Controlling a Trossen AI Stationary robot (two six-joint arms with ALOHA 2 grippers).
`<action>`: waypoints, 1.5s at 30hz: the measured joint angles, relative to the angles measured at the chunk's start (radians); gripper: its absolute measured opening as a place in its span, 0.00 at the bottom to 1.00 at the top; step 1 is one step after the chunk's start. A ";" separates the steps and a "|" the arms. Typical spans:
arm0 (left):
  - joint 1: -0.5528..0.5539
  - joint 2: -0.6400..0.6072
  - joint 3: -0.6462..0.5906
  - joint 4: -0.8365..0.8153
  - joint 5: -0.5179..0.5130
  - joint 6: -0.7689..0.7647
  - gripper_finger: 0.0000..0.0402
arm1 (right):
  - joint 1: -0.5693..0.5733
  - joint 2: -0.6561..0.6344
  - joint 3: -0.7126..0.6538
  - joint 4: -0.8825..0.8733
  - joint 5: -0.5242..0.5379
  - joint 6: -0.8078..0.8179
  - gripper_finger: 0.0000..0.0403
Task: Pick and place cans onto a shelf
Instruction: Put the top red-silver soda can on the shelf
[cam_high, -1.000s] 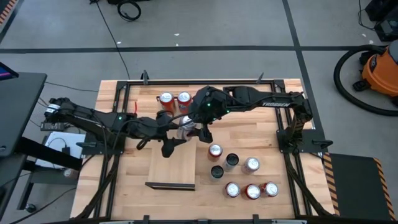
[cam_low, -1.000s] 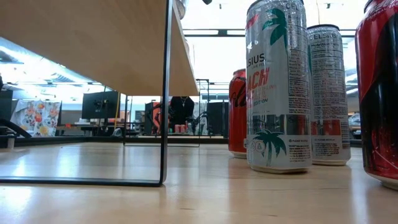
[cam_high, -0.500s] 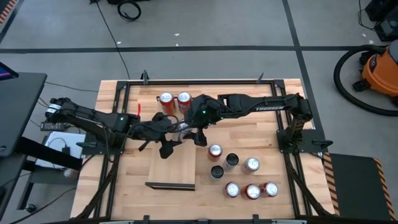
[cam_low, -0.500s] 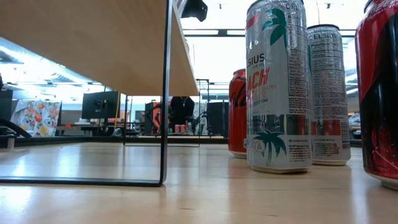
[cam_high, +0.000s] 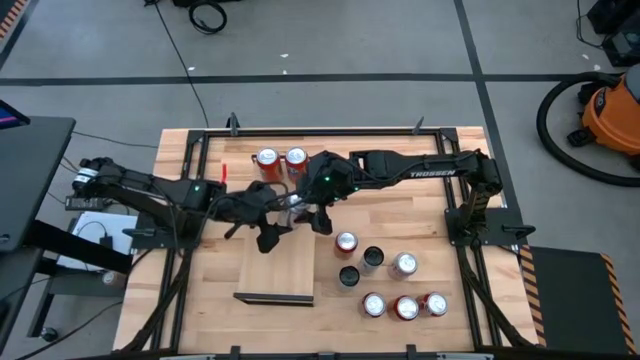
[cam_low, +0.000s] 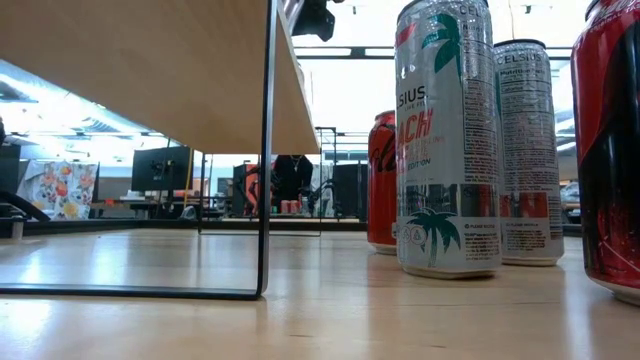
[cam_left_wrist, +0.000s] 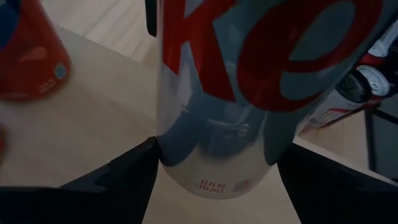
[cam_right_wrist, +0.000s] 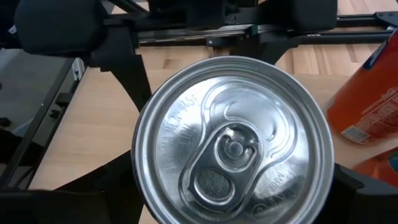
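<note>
You've brought the right gripper (cam_right_wrist: 233, 186) and silver can (cam_left_wrist: 217, 81) over the shelf's (cam_high: 278, 270) far end to the left gripper (cam_left_wrist: 214, 180); both straddle it (which truly grips, I cannot tell), so placement looks close.

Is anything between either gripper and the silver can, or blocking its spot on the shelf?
Nothing visible. The left gripper and right gripper are both right at the silver can, over the shelf. Two red cans stand apart from it, toward the shelf's far end.
</note>
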 joint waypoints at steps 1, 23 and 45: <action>0.005 0.000 0.000 0.000 0.013 -0.001 0.79 | 0.000 0.000 -0.001 -0.001 0.000 0.000 0.80; 0.051 -0.097 0.003 -0.141 0.125 0.087 0.79 | -0.021 0.002 -0.003 -0.061 0.011 -0.023 0.80; 0.063 -0.321 0.003 -0.181 0.113 0.040 0.72 | -0.090 0.001 -0.055 -0.040 0.070 -0.012 0.87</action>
